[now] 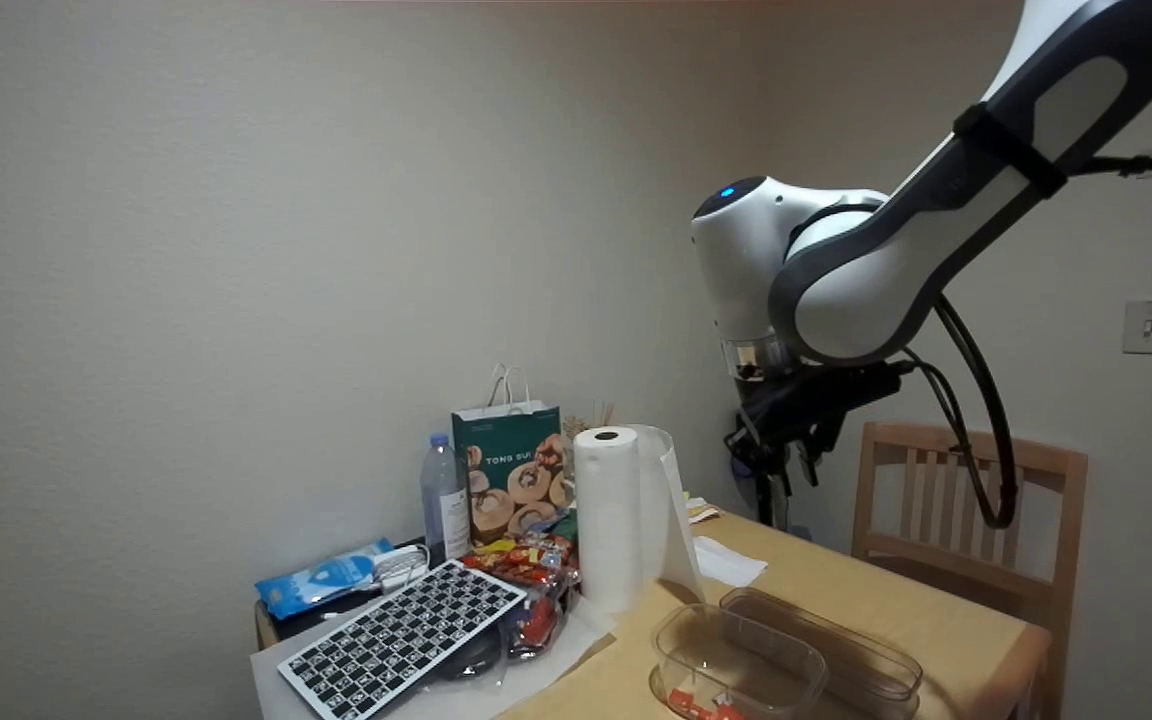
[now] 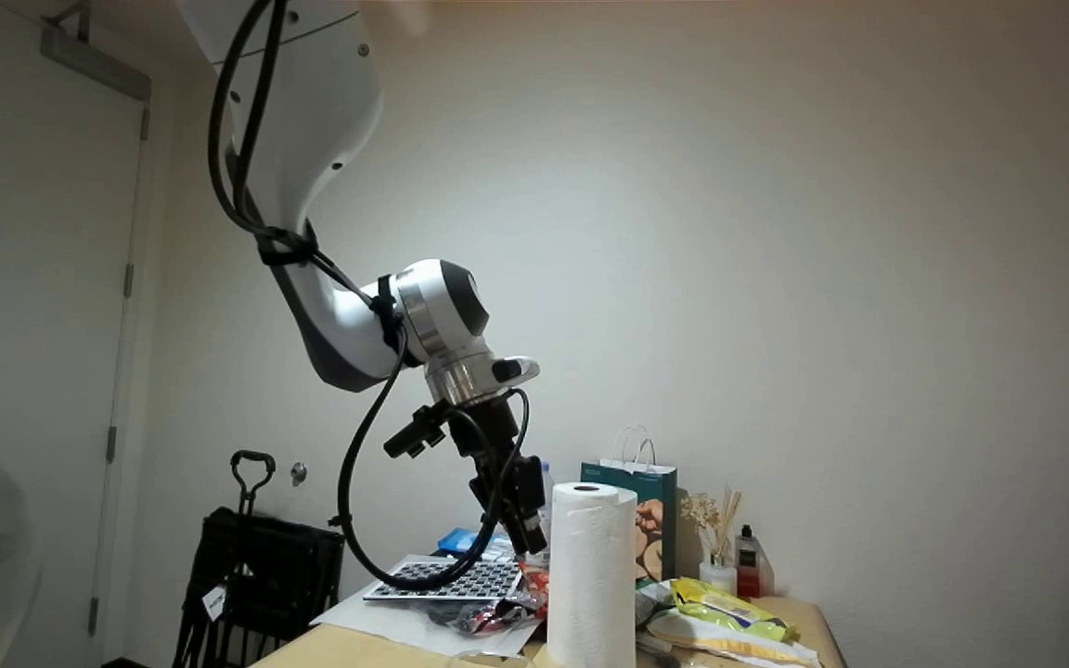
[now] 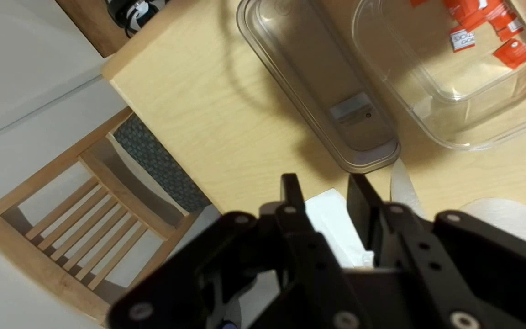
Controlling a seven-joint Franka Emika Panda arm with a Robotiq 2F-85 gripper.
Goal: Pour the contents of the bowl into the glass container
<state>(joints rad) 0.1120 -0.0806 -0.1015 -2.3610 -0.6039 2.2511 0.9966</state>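
A clear rounded container point(image 3: 464, 145) holds several small red packets point(image 3: 512, 54). In an exterior view the same clear container point(image 1: 748, 650) stands near the bottom edge. Beside it lies a long, low, brownish see-through container point(image 3: 318, 68), with no loose items visible inside. I cannot tell for sure which is the bowl and which the glass container. My gripper point(image 3: 323, 178) hangs above the table, apart from both, its fingers part-way spread with only bare air between them. In an exterior view the gripper point(image 2: 530, 540) appears over the table, left of the paper roll.
A paper towel roll point(image 1: 608, 520) stands upright by the containers, its loose sheet hanging out. White paper point(image 3: 329, 219) lies on the table below my gripper. A checkered board point(image 1: 401, 640), snack bags, a bottle point(image 1: 444, 500) and a green bag point(image 1: 511, 470) crowd one end. A wooden chair point(image 1: 971, 500) stands alongside.
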